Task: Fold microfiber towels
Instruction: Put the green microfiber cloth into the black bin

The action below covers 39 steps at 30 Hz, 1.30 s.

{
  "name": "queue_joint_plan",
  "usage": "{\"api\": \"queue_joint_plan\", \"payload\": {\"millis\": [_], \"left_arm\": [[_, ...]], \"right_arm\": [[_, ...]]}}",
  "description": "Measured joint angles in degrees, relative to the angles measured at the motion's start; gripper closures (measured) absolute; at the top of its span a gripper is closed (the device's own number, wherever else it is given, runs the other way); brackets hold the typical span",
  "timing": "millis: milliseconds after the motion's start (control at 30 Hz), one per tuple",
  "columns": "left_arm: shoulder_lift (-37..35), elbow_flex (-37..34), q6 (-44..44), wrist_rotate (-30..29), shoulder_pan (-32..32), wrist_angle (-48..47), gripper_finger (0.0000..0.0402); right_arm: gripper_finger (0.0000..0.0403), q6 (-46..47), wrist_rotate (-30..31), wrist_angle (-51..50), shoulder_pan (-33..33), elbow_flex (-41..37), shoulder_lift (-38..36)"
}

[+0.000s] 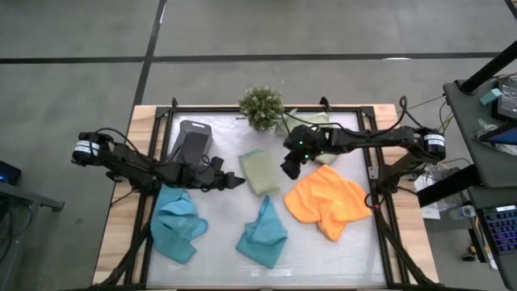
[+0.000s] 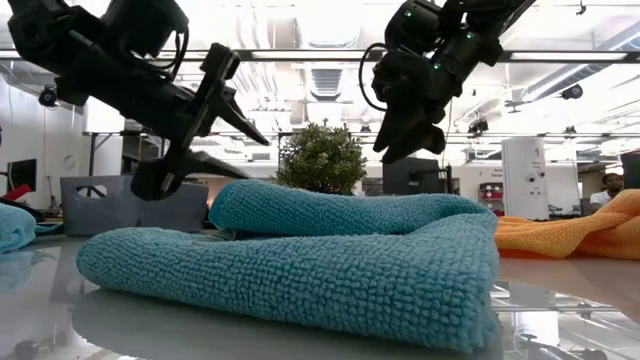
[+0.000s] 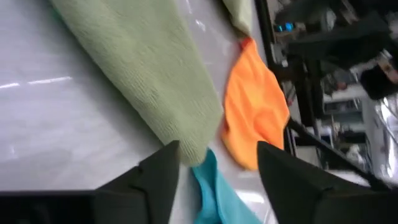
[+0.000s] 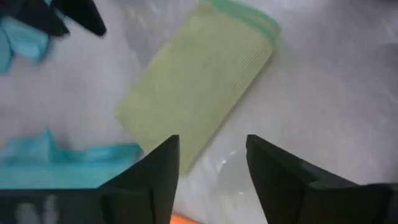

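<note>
On the bench (image 1: 218, 267) we note loose cloths: the orange towel (image 1: 327, 202) on the right, two teal towels (image 1: 179, 226) in front. The folded sage towel (image 1: 260, 170) lies mid-bench, its long axis running front to back, between both arms. Left tool (image 1: 234, 179), spread and empty, sits just to its left; right tool (image 1: 289, 168), parted and empty, hovers just right, about equally near.

Around my table: grey floor (image 1: 323, 28) crossed by dark seams, white ceiling (image 2: 320, 30) (bright strip lights), white cabinet (image 2: 527, 178).
</note>
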Motion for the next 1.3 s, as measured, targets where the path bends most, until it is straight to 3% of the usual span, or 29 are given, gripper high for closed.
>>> {"api": "queue_joint_plan", "payload": {"millis": [233,467,733,1000,1300], "left_arm": [[2.1,-0.2,-1.4,-1.4,0.0,-0.7,0.0134],[11.4,3.7,-1.4,-1.5,0.0,3.1,0.0132],[20.1,6.5,-1.4,-1.9,0.1,6.5,0.0132],[21.3,6.9,-2.7,-2.8,0.6,8.5,0.0132],[21.2,6.9,-3.2,-2.8,1.8,8.4,0.0132]], "right_arm": [[0.0216,0.7,2.9,1.8,-0.3,-0.3,0.0],[0.0216,3.2,2.5,8.1,-0.3,-3.1,1.7],[0.0216,4.8,-1.8,12.3,-0.3,-2.0,10.6],[0.0216,3.7,-6.2,12.5,-1.2,2.5,18.7],[0.0216,1.9,-6.7,12.4,-1.1,6.8,23.4]]}}
